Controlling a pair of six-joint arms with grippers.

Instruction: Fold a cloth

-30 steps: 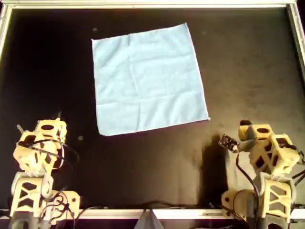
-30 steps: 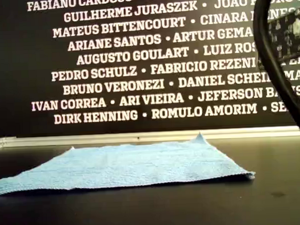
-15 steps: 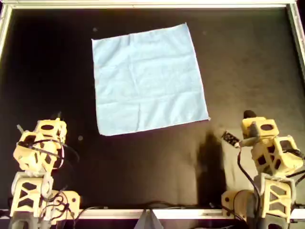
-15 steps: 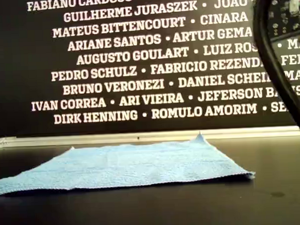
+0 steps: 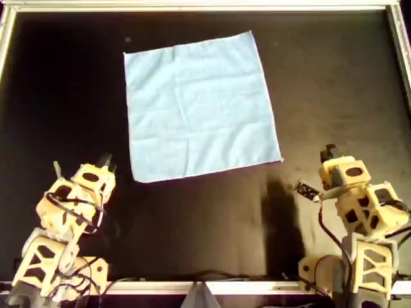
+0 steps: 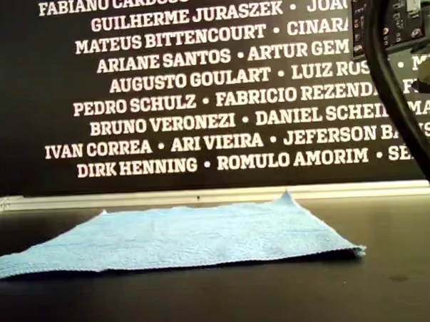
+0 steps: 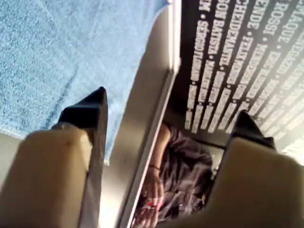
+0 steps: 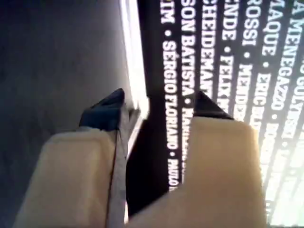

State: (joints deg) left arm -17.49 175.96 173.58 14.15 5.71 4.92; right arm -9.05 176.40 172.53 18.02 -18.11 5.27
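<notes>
- Left gripper (image 7: 168, 118): jaws spread wide, nothing between them. In the overhead view the left arm (image 5: 67, 212) sits at bottom left, tips just short of the cloth's near-left corner, not touching.
- Right gripper (image 8: 156, 107): jaws parted, gap narrower than the left's, nothing held. Right arm (image 5: 356, 212) at the overhead view's bottom right, apart from the cloth.
- Cloth (image 5: 199, 106): light blue, spread flat and unfolded on the black table (image 5: 321, 77), slightly rotated, in the upper middle of the overhead view. Exterior view shows it lying flat (image 6: 183, 237) with faint creases.
- Metal rail (image 6: 216, 195) runs along the table's far edge.
- Black wall (image 6: 197, 83) behind, white printed names: "GUILHERME JURASZEK", "MATEUS BITTENCOURT", "ARIANE SANTOS", "AUGUSTO GOULART", "PEDRO SCHULZ", "FABRICIO REZENDA", "BRUNO VERONEZI", "IVAN CORREA", "ARI VIEIRA", "DIRK HENNING", "ROMULO AMORIM". Others cut off by an arm's cable at the exterior view's right.
</notes>
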